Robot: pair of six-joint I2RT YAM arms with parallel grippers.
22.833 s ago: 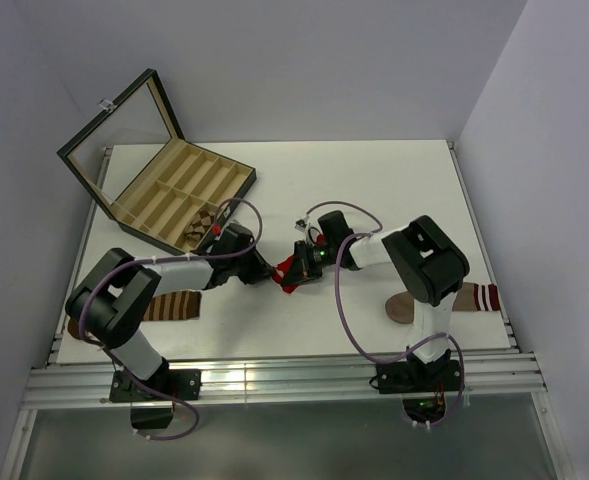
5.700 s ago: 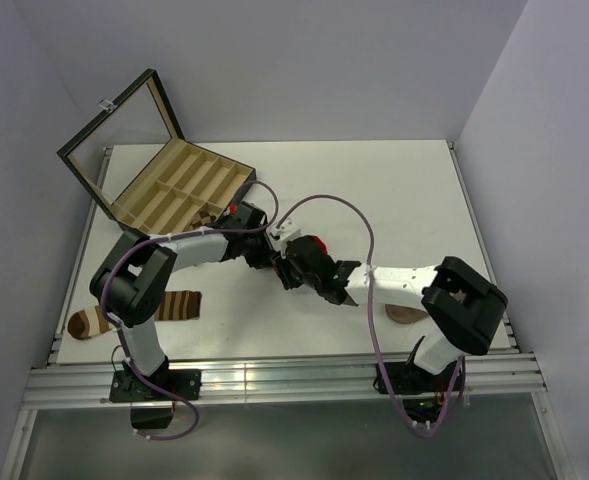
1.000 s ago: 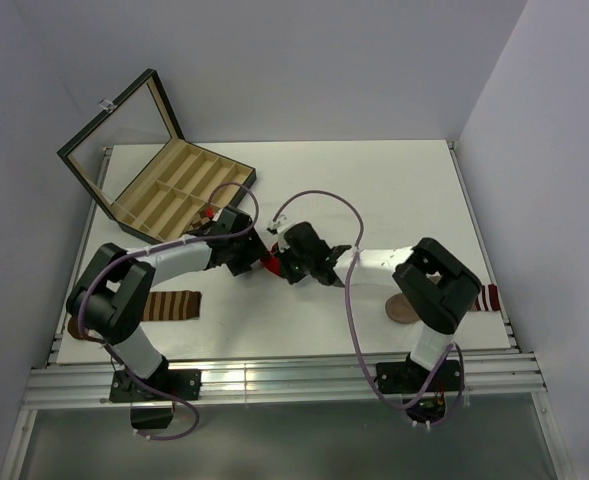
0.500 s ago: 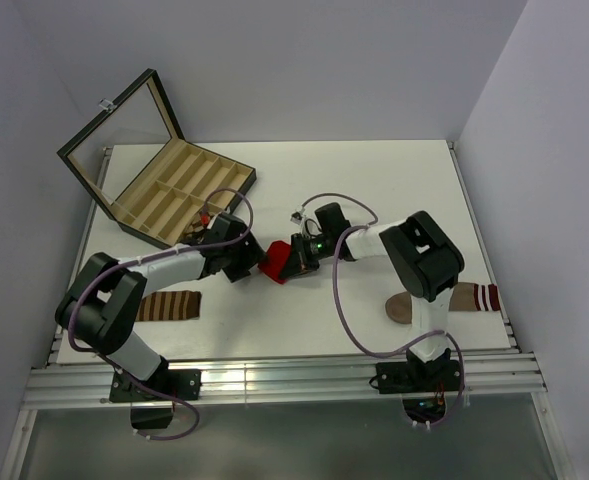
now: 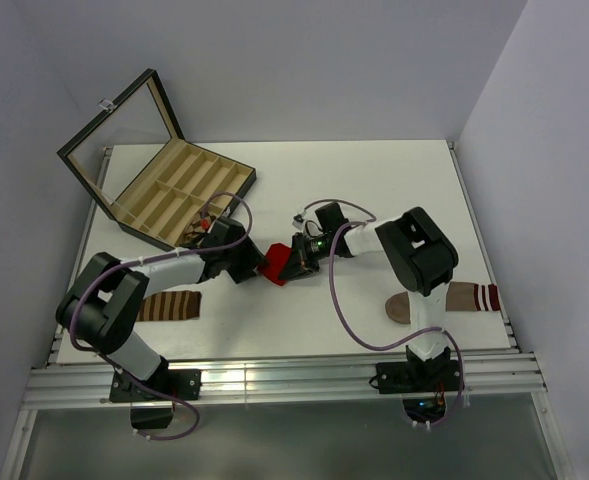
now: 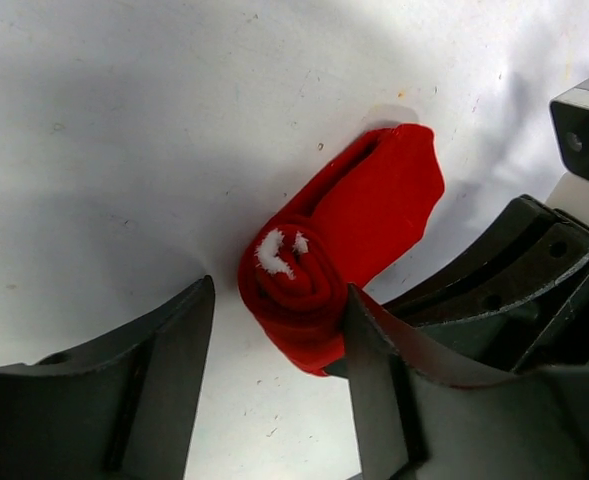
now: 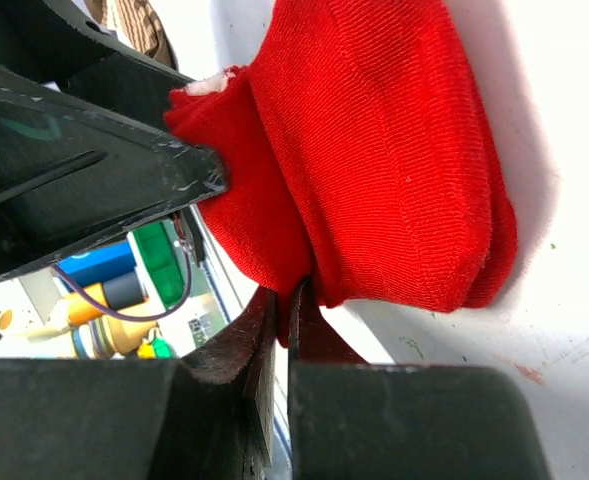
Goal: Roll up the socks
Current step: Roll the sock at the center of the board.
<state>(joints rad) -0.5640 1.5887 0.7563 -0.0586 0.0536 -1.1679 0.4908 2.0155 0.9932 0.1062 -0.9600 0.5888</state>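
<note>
The red sock [image 6: 309, 270] lay at the middle of the white table [image 5: 384, 190], between the two arms. It was a soft, fine-ribbed knit wound into a tight spiral, with a fleck of white cuff [image 6: 277, 249] showing at the core of the coil. A flat, rounded tongue of fabric trailed away from the roll onto the matte, lightly scuffed tabletop. The left gripper [image 6: 276, 300] stood open astride the roll. One of its smooth black fingers touched the coil and the other stood a little clear of it. The right gripper [image 7: 286, 300] was closed, its two dark fingers [image 7: 224, 360] pressed together on a thin edge of the sock, while the plump, folded bulk bulged just above them. At the far left of the table sat a dark rectangular case [image 5: 179, 190] with its glazed lid tipped up and back. Its inside was lined in tan and split into long narrow compartments. Most of these looked bare, and a scrap of dark-and-tan patterned fabric [image 5: 192, 235] showed in the nearest corner compartment. The left arm hid most of it, so its pattern could not be read. A brown-and-cream ring-striped sock [image 5: 169, 305] lay flat near the left edge. A plain tan-brown sock [image 5: 444, 298] with a banded cuff lay flat near the right edge, partly under the right arm.
</note>
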